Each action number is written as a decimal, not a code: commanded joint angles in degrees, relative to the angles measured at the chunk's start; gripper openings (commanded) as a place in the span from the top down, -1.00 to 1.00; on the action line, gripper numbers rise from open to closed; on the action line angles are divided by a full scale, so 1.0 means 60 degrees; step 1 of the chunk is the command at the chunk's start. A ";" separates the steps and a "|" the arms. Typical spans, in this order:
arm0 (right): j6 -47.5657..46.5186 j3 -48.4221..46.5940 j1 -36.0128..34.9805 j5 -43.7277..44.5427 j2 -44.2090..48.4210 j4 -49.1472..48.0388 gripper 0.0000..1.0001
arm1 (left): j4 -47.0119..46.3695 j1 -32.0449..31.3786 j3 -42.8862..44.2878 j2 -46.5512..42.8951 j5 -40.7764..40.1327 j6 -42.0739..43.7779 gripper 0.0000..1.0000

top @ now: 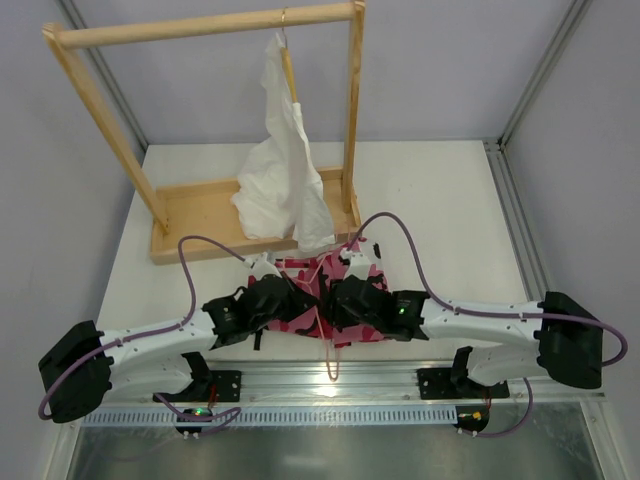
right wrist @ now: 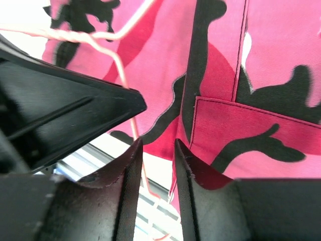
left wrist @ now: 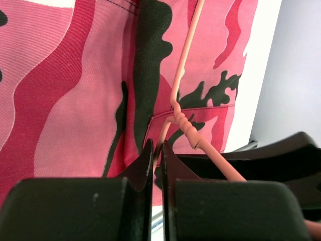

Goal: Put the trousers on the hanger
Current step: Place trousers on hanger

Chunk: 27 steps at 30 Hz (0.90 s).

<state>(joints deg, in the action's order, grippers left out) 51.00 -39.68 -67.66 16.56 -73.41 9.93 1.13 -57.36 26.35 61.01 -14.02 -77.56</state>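
Observation:
The pink, white and black camouflage trousers (top: 305, 315) lie bunched at the table's near edge, between my two grippers. They fill the left wrist view (left wrist: 75, 85) and the right wrist view (right wrist: 241, 90). The thin pink wire hanger (left wrist: 184, 124) rests against the cloth, and one shoulder points toward the near rail. My left gripper (left wrist: 156, 145) (top: 297, 297) is shut on the hanger's wire just below the twisted neck. My right gripper (right wrist: 158, 143) (top: 338, 297) stands open by a narrow gap at the trousers' edge, with nothing between its fingers. The hanger wire (right wrist: 80, 35) passes beside its left finger.
At the back stands a wooden rack (top: 205, 25), with a white garment (top: 285, 170) hanging over its base tray (top: 200, 215). An aluminium rail (top: 330, 385) runs along the near edge. Purple cables (top: 400, 235) arc above both arms. The two grippers are almost touching.

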 commanded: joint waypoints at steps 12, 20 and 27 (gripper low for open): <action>-0.0166 0.0533 0.0012 -0.0884 0.1395 0.0953 0.86 | 0.0677 -0.0034 0.0340 0.0349 -0.0300 0.0021 0.99; 0.0449 0.1413 -0.0457 -0.0768 0.0429 -0.0453 0.92 | 0.0823 -0.0034 0.0340 0.0231 -0.0476 -0.0271 0.99; 0.0771 0.1501 -0.0560 -0.0607 -0.0144 -0.0894 0.92 | 0.0560 -0.0078 0.0223 0.0407 -0.0476 -0.0492 0.99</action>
<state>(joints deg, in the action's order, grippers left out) 54.02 -31.16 -70.43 11.53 -73.47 6.79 1.58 -57.63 27.55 62.41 -15.09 -79.15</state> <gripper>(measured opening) 0.039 0.010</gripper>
